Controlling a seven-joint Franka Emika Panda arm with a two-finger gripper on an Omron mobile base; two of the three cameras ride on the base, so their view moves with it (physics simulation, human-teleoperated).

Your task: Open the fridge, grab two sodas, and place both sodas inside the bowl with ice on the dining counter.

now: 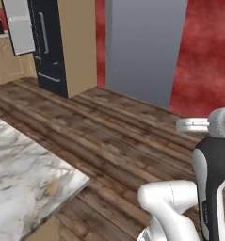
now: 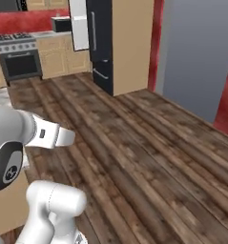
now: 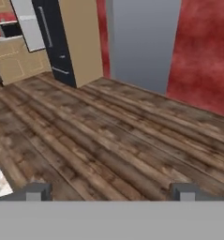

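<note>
Fridge (image 1: 50,44): you had it far left across the room, one door (image 1: 20,26) swung open; its inside was hidden from you.
Claw (image 3: 111,192): released, fingers (image 3: 36,191) spread wide, holding nothing, over bare floor.
Dining counter (image 1: 24,174): its marble corner sat near left of your arm.
Open room: wood floor (image 2: 149,157) ran unobstructed to the fridge.
Edges: grey panel (image 1: 144,47) stood far right against the red wall.
</note>
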